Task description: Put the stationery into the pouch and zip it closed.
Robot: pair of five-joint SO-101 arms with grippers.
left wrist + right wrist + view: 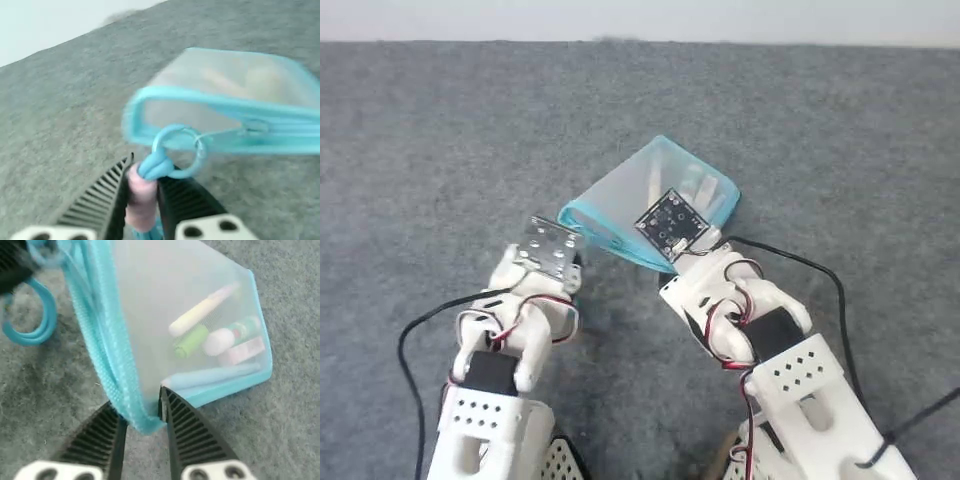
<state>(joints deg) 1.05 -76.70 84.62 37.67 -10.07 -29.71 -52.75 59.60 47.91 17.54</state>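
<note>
A translucent pouch (655,195) with light blue edging is held up over the grey mat, its zipper edge facing both arms. Inside it lies stationery (215,335): pens, a green marker and a pink eraser. My right gripper (141,410) is shut on the pouch's (165,300) zipper-end corner. My left gripper (144,172) is shut on the pink and blue zipper pull (150,172), which hangs from a blue ring (196,141) tied to the slider (255,127). In the high view the left gripper (576,262) is at the pouch's near-left corner and the right gripper (668,258) at its near-right end.
Grey felt mat (440,150) covers the whole table, with open room on all sides of the pouch. Black cables (820,275) trail from both arms near the front. A pale wall strip runs along the far edge.
</note>
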